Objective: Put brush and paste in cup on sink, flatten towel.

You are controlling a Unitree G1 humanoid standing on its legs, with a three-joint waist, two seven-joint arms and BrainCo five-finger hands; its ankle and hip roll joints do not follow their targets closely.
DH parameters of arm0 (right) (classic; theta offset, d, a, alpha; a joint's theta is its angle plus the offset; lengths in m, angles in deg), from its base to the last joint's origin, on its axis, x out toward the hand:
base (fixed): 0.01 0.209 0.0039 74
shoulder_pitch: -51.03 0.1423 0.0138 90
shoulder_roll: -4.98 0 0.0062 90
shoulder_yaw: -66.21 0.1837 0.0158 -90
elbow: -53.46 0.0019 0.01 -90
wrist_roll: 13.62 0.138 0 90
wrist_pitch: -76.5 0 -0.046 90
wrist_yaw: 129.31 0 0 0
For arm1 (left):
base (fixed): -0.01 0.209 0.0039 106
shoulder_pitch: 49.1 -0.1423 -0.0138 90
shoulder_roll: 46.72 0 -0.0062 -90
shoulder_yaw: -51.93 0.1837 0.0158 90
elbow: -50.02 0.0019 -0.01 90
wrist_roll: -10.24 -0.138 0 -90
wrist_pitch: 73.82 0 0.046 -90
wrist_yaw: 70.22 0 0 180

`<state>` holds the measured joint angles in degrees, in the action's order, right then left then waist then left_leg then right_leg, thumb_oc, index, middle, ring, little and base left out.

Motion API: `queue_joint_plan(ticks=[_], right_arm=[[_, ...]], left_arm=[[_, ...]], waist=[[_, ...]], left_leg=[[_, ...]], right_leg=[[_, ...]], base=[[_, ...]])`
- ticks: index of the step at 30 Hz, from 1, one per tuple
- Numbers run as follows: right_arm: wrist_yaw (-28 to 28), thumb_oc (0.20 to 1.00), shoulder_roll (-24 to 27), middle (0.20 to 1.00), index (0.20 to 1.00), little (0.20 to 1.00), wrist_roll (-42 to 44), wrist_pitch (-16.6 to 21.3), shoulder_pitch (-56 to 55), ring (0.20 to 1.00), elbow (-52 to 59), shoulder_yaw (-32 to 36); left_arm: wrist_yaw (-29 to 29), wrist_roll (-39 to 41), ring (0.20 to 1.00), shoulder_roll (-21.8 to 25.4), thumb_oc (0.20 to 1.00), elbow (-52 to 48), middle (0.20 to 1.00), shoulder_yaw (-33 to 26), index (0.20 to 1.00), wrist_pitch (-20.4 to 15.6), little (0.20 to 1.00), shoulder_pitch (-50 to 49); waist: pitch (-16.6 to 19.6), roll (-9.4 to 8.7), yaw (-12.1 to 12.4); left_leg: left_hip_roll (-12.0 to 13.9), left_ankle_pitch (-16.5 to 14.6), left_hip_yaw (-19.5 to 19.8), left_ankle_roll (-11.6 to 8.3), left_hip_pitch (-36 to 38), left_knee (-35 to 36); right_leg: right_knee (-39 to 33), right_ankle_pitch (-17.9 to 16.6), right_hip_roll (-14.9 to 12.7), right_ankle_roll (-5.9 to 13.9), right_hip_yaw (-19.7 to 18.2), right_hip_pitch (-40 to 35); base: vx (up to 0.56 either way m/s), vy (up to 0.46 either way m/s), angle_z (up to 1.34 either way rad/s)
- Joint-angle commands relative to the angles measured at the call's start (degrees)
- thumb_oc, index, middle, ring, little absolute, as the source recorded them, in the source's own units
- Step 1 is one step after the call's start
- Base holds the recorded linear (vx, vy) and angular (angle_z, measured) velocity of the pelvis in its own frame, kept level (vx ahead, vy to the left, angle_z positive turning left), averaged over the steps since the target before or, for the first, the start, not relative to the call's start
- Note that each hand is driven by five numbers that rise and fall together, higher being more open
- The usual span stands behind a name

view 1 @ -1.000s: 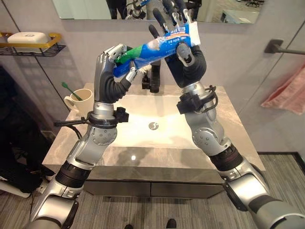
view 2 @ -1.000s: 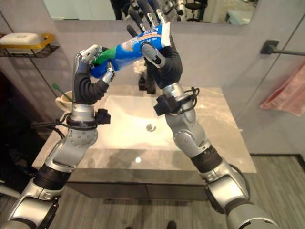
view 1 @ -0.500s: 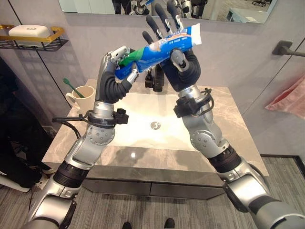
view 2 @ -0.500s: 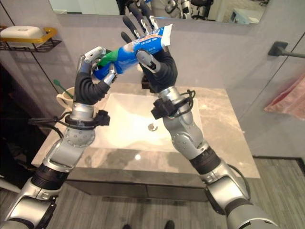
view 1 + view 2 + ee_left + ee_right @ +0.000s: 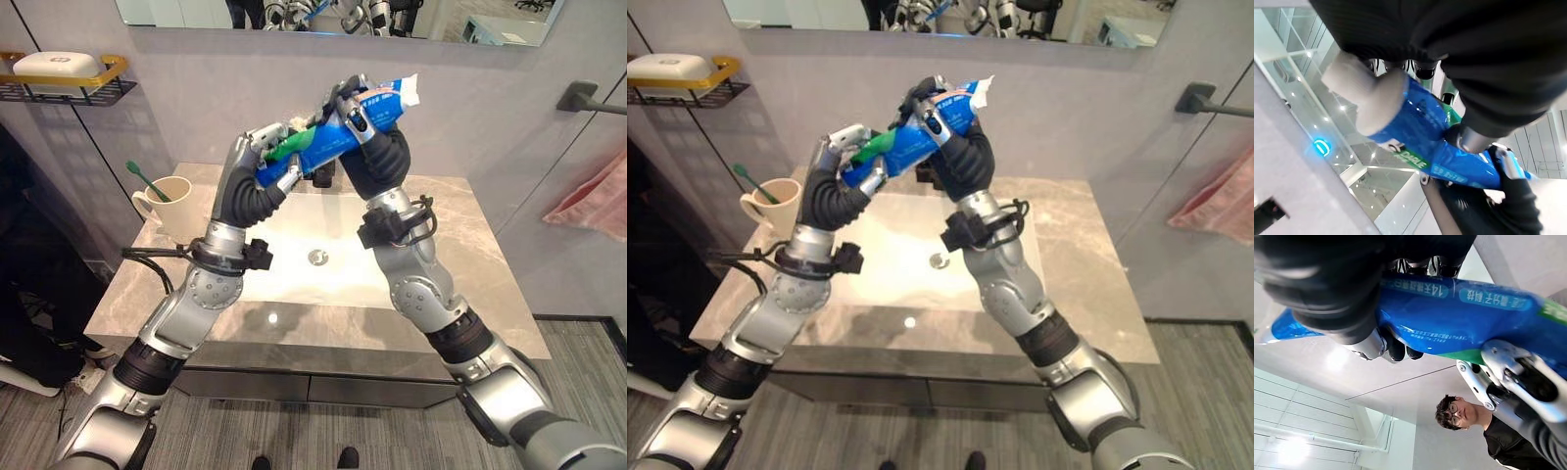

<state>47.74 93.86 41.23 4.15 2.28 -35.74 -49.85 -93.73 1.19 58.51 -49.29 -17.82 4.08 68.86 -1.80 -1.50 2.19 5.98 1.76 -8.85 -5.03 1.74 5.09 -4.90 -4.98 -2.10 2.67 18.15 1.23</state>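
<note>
Gripping the blue-and-green toothpaste tube with a white cap (image 5: 338, 137), both hands are holding it raised above the pale rectangular sink basin (image 5: 294, 250), in front of the grey wall. The left hand (image 5: 257, 168) is curling its fingers around the tube's white cap end, while the right hand (image 5: 364, 127) is wrapping its fingers and thumb around the blue crimped end. A green toothbrush (image 5: 145, 178) is standing tilted in the cream ceramic mug (image 5: 172, 206) at the left of the grey marble counter (image 5: 470, 284). A pink towel (image 5: 596, 196) is hanging bunched at the right.
</note>
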Motion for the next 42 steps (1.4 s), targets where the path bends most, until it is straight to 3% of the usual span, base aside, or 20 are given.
queue_joint_plan(ticks=[1, 6, 14, 25, 29, 42], right_arm=[[-5.9, 0.2, -0.9, 0.2, 0.2, 0.2, -4.9, 3.1, 1.2, 0.2, 1.5, 6.4], [-8.7, 0.2, 0.1, 0.2, 0.2, 0.2, -7.9, 2.7, 0.9, 0.2, 2.2, 8.5], [-13.3, 0.2, 5.9, 0.2, 0.2, 0.2, -12.1, 2.4, 9.6, 0.2, -0.5, 11.6], [-13.3, 0.2, 8.7, 0.2, 0.2, 0.2, -16.8, -0.4, 23.3, 0.2, -9.5, 6.3], [-13.7, 0.2, 9.2, 0.2, 0.2, 0.2, -19.2, -2.0, 24.5, 0.2, -12.3, 5.7], [-14.5, 0.2, 6.2, 0.2, 0.2, 0.2, -20.4, -3.6, 26.2, 0.2, -20.1, 5.7]], left_arm=[[-2.5, 0.9, 1.0, 1.7, 1.0, -2.7, 1.0, -3.2, 1.0, -0.5, 1.0, -1.8], [-0.3, 4.3, 1.0, 2.8, 1.0, -5.7, 1.0, -4.3, 1.0, -0.7, 1.0, -8.9], [7.9, 16.1, 1.0, 6.1, 1.0, -5.2, 1.0, -6.6, 1.0, -1.2, 1.0, -26.1], [15.1, 16.0, 1.0, 17.2, 1.0, 0.4, 1.0, -6.0, 1.0, 0.3, 1.0, -33.1], [16.6, 23.5, 1.0, 15.8, 1.0, 1.9, 1.0, -8.1, 1.0, 0.9, 1.0, -36.0], [17.2, 25.4, 1.0, 14.9, 1.0, 3.0, 1.0, -7.1, 1.0, 1.1, 1.0, -35.1]], waist=[[1.1, -1.89, 0.5], [0.9, -2.07, 1.9], [0.1, -2.87, 7.6], [-1.0, -4.1, 13.8], [-1.9, -4.12, 15.5], [-3.2, -4.59, 17.8]], left_leg=[[0.3, 3.9, 1.7, -3.37, -4.6, -0.1], [-0.5, 4.0, 2.9, -3.1, -5.4, -0.1], [-2.4, 4.6, 6.2, -2.72, -7.6, -0.1], [-4.5, 5.3, 9.5, -2.66, -10.7, -0.1], [-5.4, 5.9, 10.9, -2.56, -12.6, -0.1], [-7.3, 6.0, 12.0, -1.8, -15.7, -0.1]], right_leg=[[1.4, 4.2, -6.1, 5.68, -0.3, -6.7], [1.6, 4.5, -6.5, 5.75, 1.0, -7.0], [0.8, 4.4, -7.0, 6.22, 4.8, -8.2], [0.0, 4.4, -7.5, 6.99, 8.5, -8.7], [-0.1, 4.0, -7.9, 7.23, 9.8, -8.1], [-0.1, 2.8, -9.0, 8.2, 10.3, -6.3]], base=[[0.02, 0.005, 0.14], [0.02, -0.001, 0.19], [0.01, 0.001, 0.23], [0.01, 0.005, 0.22], [0.01, 0.01, 0.25], [0.02, 0.023, 0.06]])
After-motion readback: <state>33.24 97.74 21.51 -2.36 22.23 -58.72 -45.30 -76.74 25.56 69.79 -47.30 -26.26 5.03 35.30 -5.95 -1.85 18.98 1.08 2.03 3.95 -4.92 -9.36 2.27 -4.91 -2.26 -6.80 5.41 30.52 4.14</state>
